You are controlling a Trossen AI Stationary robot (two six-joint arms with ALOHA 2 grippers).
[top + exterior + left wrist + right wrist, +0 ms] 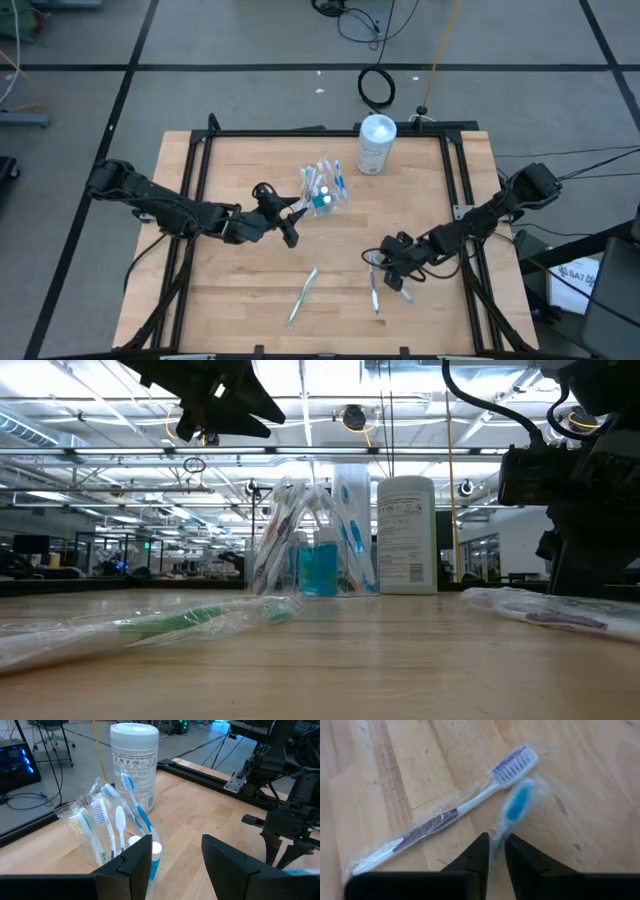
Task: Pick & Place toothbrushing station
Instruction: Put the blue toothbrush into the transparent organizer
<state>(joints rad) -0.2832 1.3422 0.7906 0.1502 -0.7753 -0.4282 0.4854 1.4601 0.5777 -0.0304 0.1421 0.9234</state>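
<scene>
Step in hand: a blue-headed toothbrush in clear wrap (512,812) is being picked up by the right end effector (495,851), low over the wooden table (250,290)
Right end effector: fingers drawn together on the wrapped blue-headed toothbrush, its head projecting ahead of the tips
Beside it: a purple-and-white wrapped toothbrush (447,812) lying flat, just next to the held one
Left end effector (175,857): fingers apart, nothing held, hovering just short of the clear cup of upright toothbrushes (112,827)
Behind the cup: white cylindrical wipes canister (134,762)
Also loose: green wrapped toothbrush (303,293), between the two end effectors
Next move, judged: a lift and carry to the cup, handle lowered among the brushes without tipping it
</scene>
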